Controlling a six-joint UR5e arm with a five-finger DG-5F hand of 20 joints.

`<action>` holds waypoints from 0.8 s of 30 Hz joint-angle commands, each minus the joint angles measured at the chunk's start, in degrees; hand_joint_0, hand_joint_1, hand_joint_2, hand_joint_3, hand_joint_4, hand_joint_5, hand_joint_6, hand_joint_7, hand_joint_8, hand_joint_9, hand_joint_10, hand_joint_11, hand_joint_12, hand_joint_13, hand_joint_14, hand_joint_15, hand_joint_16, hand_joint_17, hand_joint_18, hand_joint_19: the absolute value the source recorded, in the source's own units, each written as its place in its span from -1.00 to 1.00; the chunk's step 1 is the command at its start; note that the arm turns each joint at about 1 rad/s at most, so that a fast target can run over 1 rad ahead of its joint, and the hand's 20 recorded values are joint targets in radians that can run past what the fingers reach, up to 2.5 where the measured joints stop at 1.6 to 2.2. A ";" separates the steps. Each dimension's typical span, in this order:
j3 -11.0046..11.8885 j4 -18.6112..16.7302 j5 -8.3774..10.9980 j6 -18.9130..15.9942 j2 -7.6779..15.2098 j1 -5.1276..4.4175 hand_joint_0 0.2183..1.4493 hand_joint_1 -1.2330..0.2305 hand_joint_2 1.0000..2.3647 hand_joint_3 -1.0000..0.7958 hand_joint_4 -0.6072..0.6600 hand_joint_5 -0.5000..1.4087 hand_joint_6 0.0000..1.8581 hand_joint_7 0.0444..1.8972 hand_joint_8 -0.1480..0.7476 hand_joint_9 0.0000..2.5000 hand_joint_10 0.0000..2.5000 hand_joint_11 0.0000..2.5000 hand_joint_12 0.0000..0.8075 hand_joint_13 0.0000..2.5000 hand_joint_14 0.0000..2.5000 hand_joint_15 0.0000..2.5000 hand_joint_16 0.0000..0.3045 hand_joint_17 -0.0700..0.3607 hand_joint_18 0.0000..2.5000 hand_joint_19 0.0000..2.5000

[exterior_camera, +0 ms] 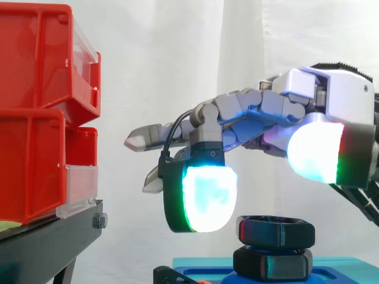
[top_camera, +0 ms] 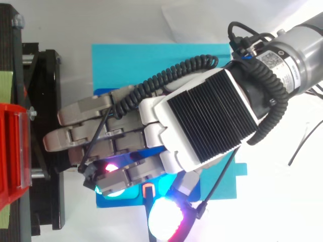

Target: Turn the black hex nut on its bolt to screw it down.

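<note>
Glowing fingertips (exterior_camera: 204, 198) of the hand (exterior_camera: 331, 112) hang loosely spread, holding nothing, just beside the black hex nut (exterior_camera: 275, 231). Glossy and faceted, the nut sits atop a second black hex piece (exterior_camera: 272, 264) on a blue base (exterior_camera: 343, 269).

Stacked red bins (exterior_camera: 35, 148) on a black stand (exterior_camera: 44, 245) at left, white curtain (exterior_camera: 177, 53) behind.

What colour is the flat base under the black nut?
The base is bright blue, clearest in the top view.
</note>
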State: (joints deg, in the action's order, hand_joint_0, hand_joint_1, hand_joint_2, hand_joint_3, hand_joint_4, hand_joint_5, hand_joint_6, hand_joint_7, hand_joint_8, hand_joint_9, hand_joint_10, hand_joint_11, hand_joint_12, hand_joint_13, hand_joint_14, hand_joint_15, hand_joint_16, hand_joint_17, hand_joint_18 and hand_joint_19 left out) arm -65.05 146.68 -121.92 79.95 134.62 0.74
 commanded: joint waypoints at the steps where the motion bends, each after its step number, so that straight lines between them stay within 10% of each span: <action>1: 0.01 -1.13 -0.07 -0.15 0.47 0.06 -0.58 0.33 -1.00 -0.44 0.44 -0.59 -0.41 0.24 0.04 -0.54 -1.00 -0.81 -0.09 -0.80 -1.00 -0.94 -0.65 -0.11 -0.88 -0.85; 24: 0.01 -1.75 -0.42 -0.24 1.26 0.67 -0.54 0.27 -1.00 -0.44 0.41 -0.60 -0.16 -0.01 0.05 -0.48 -1.00 -0.79 -0.12 -0.78 -1.00 -0.95 -0.67 -0.15 -0.85 -0.86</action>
State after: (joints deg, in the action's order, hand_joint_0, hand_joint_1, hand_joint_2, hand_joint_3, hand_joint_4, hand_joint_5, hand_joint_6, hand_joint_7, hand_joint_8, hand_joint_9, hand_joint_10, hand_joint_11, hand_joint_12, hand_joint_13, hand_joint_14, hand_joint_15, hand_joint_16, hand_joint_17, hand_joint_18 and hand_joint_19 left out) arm -65.09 144.97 -122.15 79.78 135.86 1.39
